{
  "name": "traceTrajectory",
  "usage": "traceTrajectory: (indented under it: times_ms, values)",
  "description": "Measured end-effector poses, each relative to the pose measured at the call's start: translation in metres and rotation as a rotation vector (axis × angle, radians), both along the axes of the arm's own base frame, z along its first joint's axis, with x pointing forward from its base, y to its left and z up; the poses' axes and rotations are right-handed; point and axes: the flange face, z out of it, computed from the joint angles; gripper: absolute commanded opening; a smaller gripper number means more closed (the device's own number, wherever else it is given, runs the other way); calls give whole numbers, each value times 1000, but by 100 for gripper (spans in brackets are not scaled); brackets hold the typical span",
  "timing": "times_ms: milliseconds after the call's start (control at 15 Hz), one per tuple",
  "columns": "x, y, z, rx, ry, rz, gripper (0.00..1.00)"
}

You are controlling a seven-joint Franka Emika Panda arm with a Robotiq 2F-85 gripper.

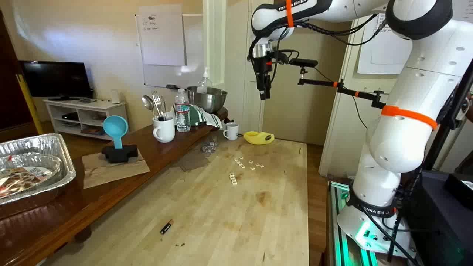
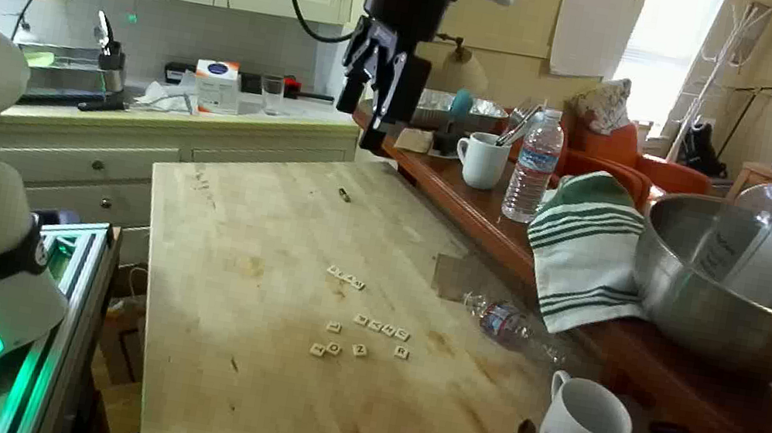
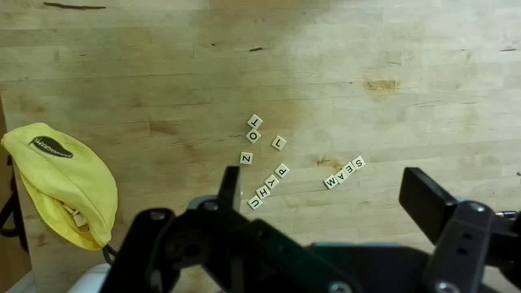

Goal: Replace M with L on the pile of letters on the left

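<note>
Black two-fingered gripper (image 3: 321,181), wide and empty, might, when pinching square cream tile M (image 3: 331,182), drag close-packed matching tile A (image 3: 341,176).

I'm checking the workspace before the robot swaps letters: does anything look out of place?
Yes: a plastic bottle lies on its side beside the raised wooden counter, as if toppled, while another bottle stands upright. A loose battery lies apart from the letter tiles, seemingly stray.
</note>
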Motion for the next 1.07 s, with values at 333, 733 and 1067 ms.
traceTrajectory:
  times_ms: [333,733,1067]
  values:
    - [0,0,0,0,0,0,100]
    - [4,7,-6,-5,1,9,100]
    - [27,34,-44,-48,-112,57,100]
